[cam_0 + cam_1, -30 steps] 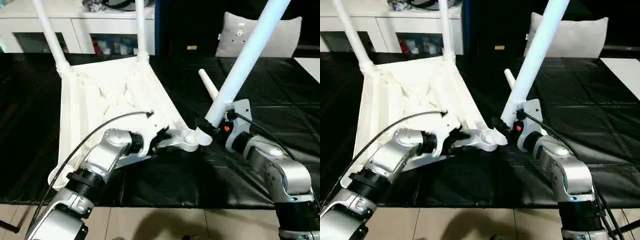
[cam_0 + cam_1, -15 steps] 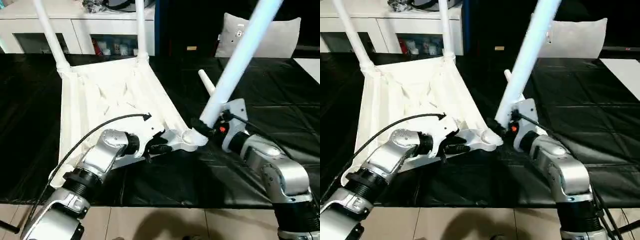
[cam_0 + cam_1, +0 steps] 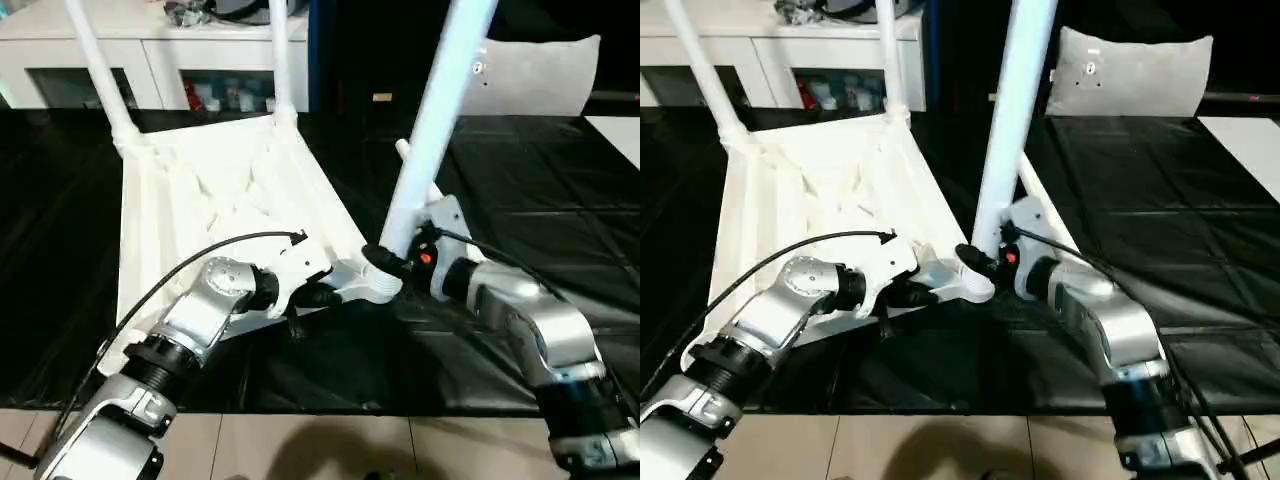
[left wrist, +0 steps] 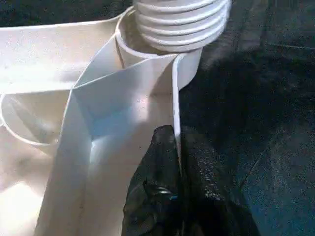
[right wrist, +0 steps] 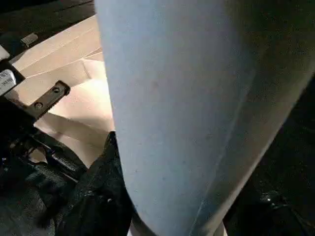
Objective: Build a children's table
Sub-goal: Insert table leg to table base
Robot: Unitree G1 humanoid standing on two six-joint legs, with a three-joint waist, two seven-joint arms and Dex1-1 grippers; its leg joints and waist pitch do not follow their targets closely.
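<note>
Tabletop: the children's table (image 3: 215,190) is lying upside down on the black mat (image 3: 560,190), ribbed underside up, two legs already standing in its far sockets.
Left gripper (image 3: 312,297): its jaws are pinching shut on the thin rim wall just beside the near corner socket (image 3: 378,285).
Right gripper (image 3: 385,262): its jaws are wrapping the held leg (image 3: 430,120) near its threaded foot, directly above that socket.
Spare leg (image 3: 415,170): lying just behind the right jaws.
Handling: likely light, stiff, smooth, hollow plastic; the long leg is probably levering hard against the jaws.
Grip advice: holding low near the thread and bracing the rim seems best.
</note>
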